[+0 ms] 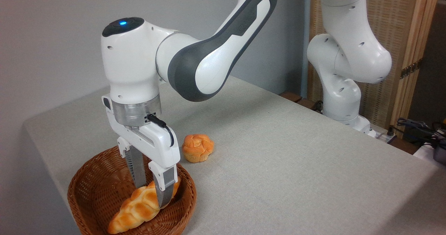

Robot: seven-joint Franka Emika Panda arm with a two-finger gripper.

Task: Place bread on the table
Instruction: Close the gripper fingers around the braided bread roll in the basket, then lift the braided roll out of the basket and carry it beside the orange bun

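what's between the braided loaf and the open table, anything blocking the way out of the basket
Only the basket's own rim: the bread lies inside it, with the gripper straddling its upper end, so it must be lifted over the wicker wall. Beyond that the table is open cloth; the small bun sits behind the basket, easy to avoid.

one fixed camera stands above the tabletop [278, 158] near its front corner, looking down and across it toward 1 o'clock. it sits close: the basket [101, 193] at 7 o'clock is cut off.
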